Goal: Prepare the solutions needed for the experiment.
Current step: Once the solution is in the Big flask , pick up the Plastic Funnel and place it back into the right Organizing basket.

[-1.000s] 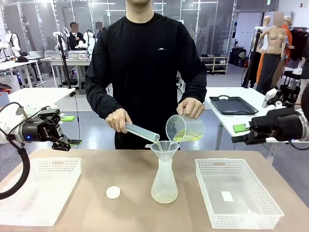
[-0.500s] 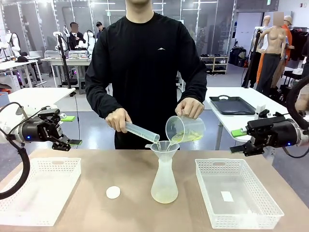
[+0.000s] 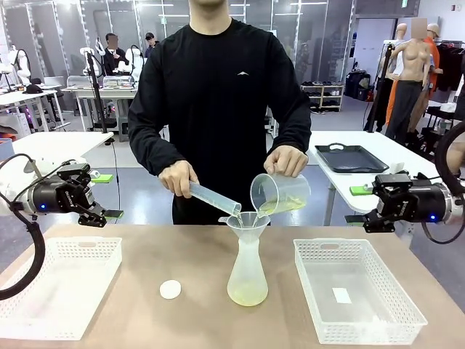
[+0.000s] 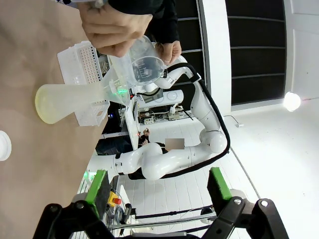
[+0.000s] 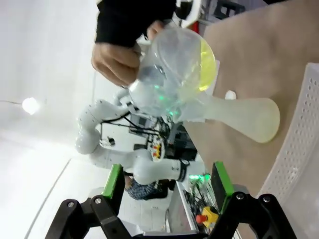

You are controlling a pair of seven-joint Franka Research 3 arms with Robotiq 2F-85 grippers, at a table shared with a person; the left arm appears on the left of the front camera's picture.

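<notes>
A person across the table tilts a clear beaker and a graduated cylinder over a funnel set in a frosted flask. Pale yellow-green solution lies in the beaker's low side, and more pools in the flask bottom. My left gripper hangs open above the table's left edge, well away from the flask. Beyond the right edge, my right gripper is open too. The left wrist view has open green pads and the flask far off. The right wrist view looks at the beaker.
A white mesh basket stands at the left and another at the right with a small white slip in it. A small white round disc lies left of the flask. A black tray sits on a table behind.
My right arm has barely shifted but its wrist has turned; the gripper stays open. The person keeps pouring. The left arm has not moved.
</notes>
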